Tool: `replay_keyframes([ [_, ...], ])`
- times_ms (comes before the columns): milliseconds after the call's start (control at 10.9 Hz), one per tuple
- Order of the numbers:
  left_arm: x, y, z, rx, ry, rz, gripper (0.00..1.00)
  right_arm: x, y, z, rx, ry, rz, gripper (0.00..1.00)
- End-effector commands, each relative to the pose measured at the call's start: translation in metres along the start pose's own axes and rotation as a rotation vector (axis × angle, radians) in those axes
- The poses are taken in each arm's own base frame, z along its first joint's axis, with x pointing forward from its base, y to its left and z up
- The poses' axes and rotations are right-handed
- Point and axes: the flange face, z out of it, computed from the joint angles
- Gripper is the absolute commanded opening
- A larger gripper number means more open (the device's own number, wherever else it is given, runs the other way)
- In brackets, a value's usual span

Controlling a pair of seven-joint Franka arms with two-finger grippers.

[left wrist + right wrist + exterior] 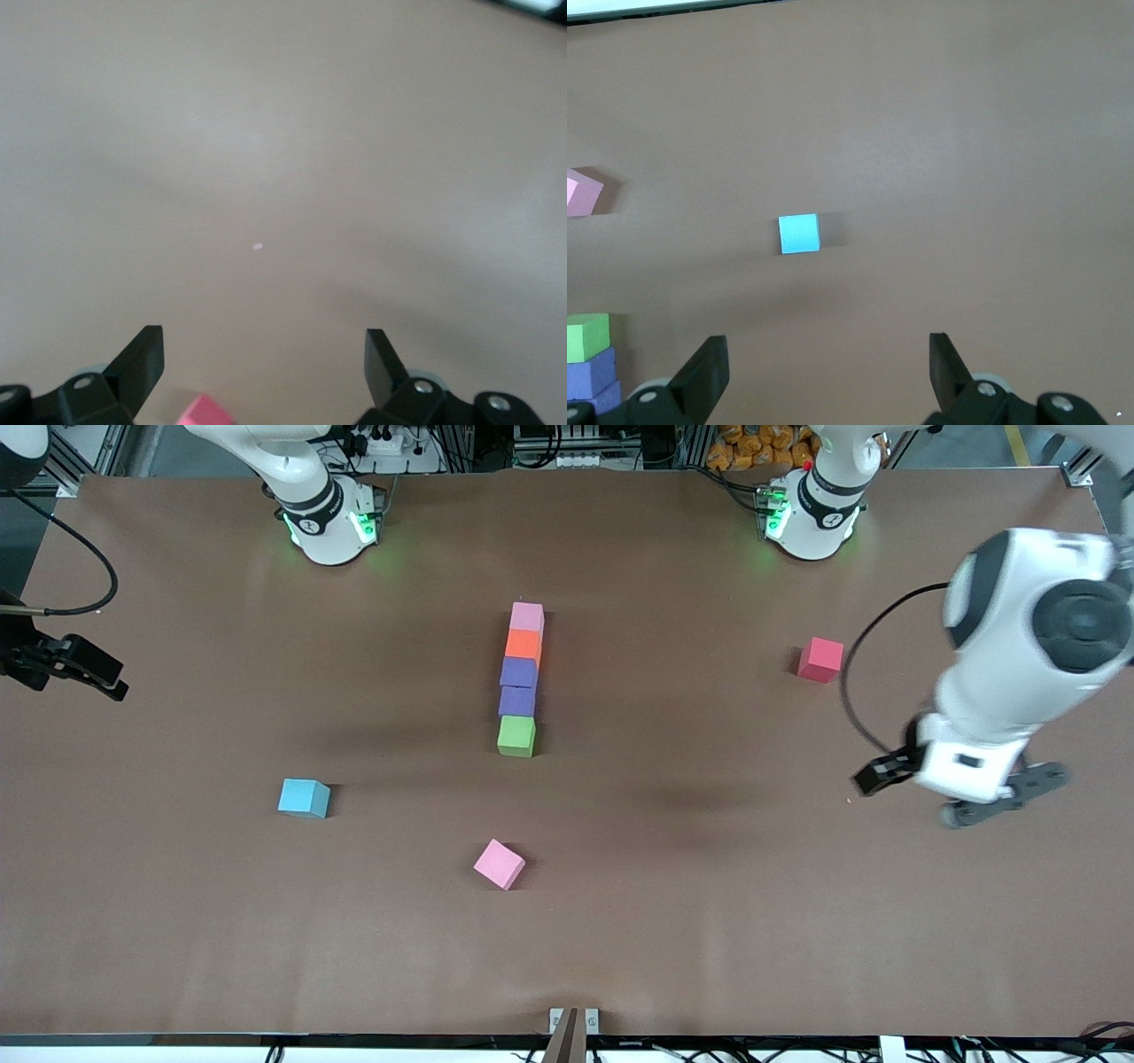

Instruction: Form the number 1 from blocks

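Note:
Five blocks form a straight touching column mid-table: light pink (527, 615) nearest the bases, then orange (524, 645), purple (519, 672), purple (516, 701) and green (516, 736). Three lie loose: cyan (304, 797), pink (499, 864) and red (820, 660). My left gripper (1005, 797) hangs open over bare table at the left arm's end, away from the red block; its wrist view (264, 350) shows a pinkish-red block corner (204, 413) at the edge, touching neither finger. My right gripper (89, 669) waits open and empty at the right arm's end. From the right wrist (828, 350) the cyan block (799, 234) lies well off.
Brown table cover (709, 886) spans the whole surface. The right wrist view also catches the loose pink block (583, 193) and the column's green (588, 336) and purple (592, 372) blocks. A small clamp (573, 1023) sits at the table edge nearest the front camera.

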Motion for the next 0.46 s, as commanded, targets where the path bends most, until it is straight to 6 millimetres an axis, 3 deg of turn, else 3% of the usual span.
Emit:
replay_keyframes([
  [0, -0.042, -0.01, 0.025, 0.075, -0.047, 0.033, 1.0, 0.005, 0.0, 0.005, 0.015, -0.013, 0.006, 1.0],
  [183, -0.065, -0.019, 0.012, 0.074, -0.051, 0.093, 1.0, 0.004, 0.001, 0.004, 0.014, -0.016, 0.008, 1.0],
  [366, -0.083, -0.045, -0.011, -0.003, -0.066, 0.196, 1.0, 0.004, -0.001, 0.004, 0.015, -0.014, 0.006, 1.0],
])
